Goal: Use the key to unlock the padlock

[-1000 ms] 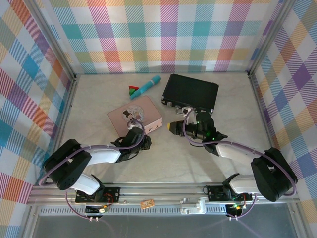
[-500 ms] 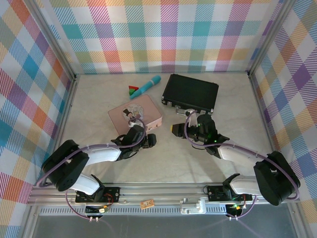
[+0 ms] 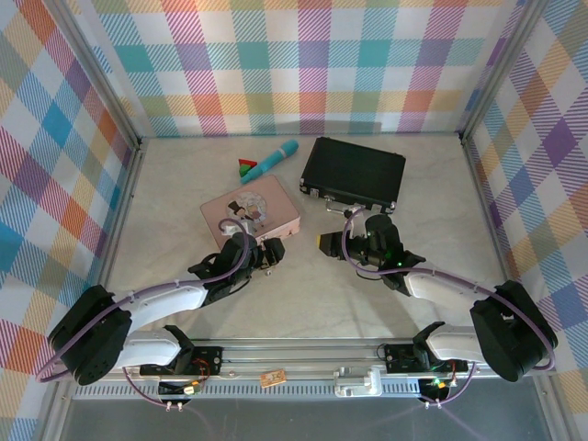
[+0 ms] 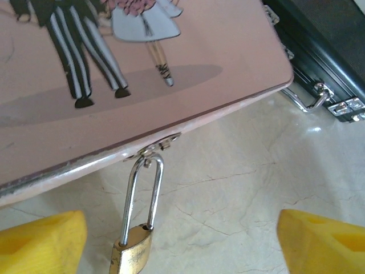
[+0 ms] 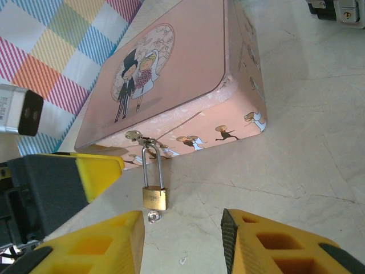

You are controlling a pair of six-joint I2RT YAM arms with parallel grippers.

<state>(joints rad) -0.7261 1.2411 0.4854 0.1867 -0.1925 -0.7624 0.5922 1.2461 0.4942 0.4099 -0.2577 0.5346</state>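
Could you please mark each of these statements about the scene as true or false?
1. The padlock has its shackle threaded through the hasp of the pink tin. True.
2. The left hand is shut on the padlock. False: its fingers stand wide apart on either side of it, touching nothing.
3. The pink tin's lid is raised. False: it lies closed.
4. The black case lies on the table, apart from the tin. True.
5. The right hand grips the tin. False: its fingers are apart with nothing between them, short of the padlock.
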